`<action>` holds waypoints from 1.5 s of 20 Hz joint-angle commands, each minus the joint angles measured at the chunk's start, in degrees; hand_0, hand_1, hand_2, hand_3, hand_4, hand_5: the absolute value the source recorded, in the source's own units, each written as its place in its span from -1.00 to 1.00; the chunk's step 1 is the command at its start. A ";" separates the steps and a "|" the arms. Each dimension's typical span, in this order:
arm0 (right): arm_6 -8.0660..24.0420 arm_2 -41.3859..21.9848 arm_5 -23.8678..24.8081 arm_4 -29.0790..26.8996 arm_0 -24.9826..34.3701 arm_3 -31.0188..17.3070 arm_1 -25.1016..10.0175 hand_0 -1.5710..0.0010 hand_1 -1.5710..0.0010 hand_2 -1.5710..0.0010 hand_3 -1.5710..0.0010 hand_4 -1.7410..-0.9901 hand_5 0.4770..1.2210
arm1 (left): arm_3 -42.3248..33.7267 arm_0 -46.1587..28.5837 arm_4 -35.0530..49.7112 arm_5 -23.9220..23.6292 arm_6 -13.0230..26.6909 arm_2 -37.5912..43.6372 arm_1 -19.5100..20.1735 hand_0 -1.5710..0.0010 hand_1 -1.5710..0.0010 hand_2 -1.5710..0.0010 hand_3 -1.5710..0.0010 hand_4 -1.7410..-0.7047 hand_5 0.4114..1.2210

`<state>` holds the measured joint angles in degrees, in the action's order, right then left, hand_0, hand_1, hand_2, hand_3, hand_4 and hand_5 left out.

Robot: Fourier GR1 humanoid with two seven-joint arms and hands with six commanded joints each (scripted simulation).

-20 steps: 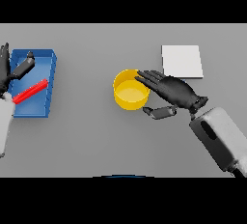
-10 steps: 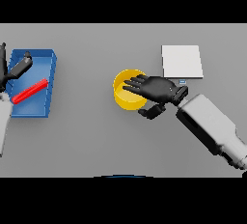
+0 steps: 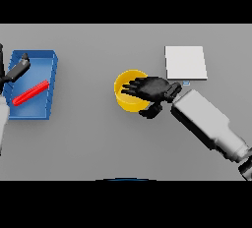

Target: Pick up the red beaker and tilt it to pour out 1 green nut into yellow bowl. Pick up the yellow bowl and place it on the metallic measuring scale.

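A plain grey counter [image 3: 98,143] fills the frame. Slightly right of the centre sits the yellow bowl [image 3: 127,94], round and open-topped. The right hand [image 3: 150,88] lies over the bowl's right half, its arm entering from the lower right of the frame. Its dark fingers [image 3: 132,86] stretch out over the bowl's inside, while the thumb [image 3: 150,110] curls below the rim at the bowl's lower right edge, so the hand appears to close on the bowl's wall; whether the grip is firm cannot be told.

In the upper right of the frame, just above the right wrist, lies the metallic measuring scale [image 3: 185,62], a flat pale square, apart from the bowl.

At the far left sits a blue tray [image 3: 47,60]. Inside it lies a red beaker [image 3: 30,92], on its side and slanted. The left hand [image 3: 17,70] shows at the frame's left edge over the tray's upper left corner, its fingers spread loosely and holding nothing.
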<state>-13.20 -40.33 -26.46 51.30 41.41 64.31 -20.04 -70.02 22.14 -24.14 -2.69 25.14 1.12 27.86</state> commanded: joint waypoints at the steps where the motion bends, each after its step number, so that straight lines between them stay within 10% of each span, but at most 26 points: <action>1: 0.72 -0.06 -0.35 -0.17 0.67 -0.72 1.18 1.00 1.00 1.00 1.00 0.27 -0.29 | -0.18 0.77 0.28 0.53 0.66 0.16 0.28 1.00 1.00 1.00 1.00 0.92 -0.29; 8: 4.47 0.34 -4.05 -1.30 -0.01 -2.64 2.60 0.97 0.95 0.91 0.82 0.17 -0.12 | 0.80 0.71 0.02 -0.16 0.18 0.28 0.16 1.00 1.00 1.00 1.00 0.91 -0.29; 14: 2.31 0.14 -6.05 -2.11 1.13 -3.42 2.45 -0.41 -0.40 -0.38 0.10 -0.51 0.66 | 0.85 0.86 -0.24 0.03 -0.38 -0.14 0.09 1.00 1.00 1.00 1.00 0.90 -0.28; 21: 1.59 -0.46 -5.48 -3.85 0.61 -2.04 0.77 -0.88 -0.87 -0.63 -0.74 -0.90 0.93 | 0.91 1.11 -0.64 0.15 0.08 -0.48 0.12 1.00 1.00 1.00 1.00 0.94 -0.31; 30: 5.88 2.21 -8.80 -6.17 1.84 4.61 -1.68 -0.98 -0.98 -0.79 -0.61 -0.99 0.99 | 1.01 1.37 -0.87 -0.12 -0.24 -0.32 0.55 1.00 1.00 1.00 1.00 0.94 -0.31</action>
<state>-7.29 -38.11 -35.24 45.14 43.28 68.93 -21.73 -69.01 23.52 -25.01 -2.81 24.85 0.81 28.41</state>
